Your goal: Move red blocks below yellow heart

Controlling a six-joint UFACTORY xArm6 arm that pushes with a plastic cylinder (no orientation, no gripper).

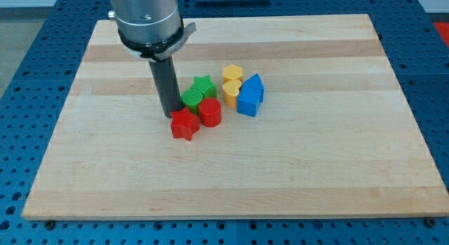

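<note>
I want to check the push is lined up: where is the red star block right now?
The red star block lies just left of the board's centre, at the bottom-left end of the cluster, touching the red cylinder on its upper right, with my tip right at its upper-left edge.

The worktop [295, 161] is pale, smooth, matt wood with visible grain. The red star block [184, 125] looks like matt plastic. The rod's collar [146, 24] is brushed metal.
</note>
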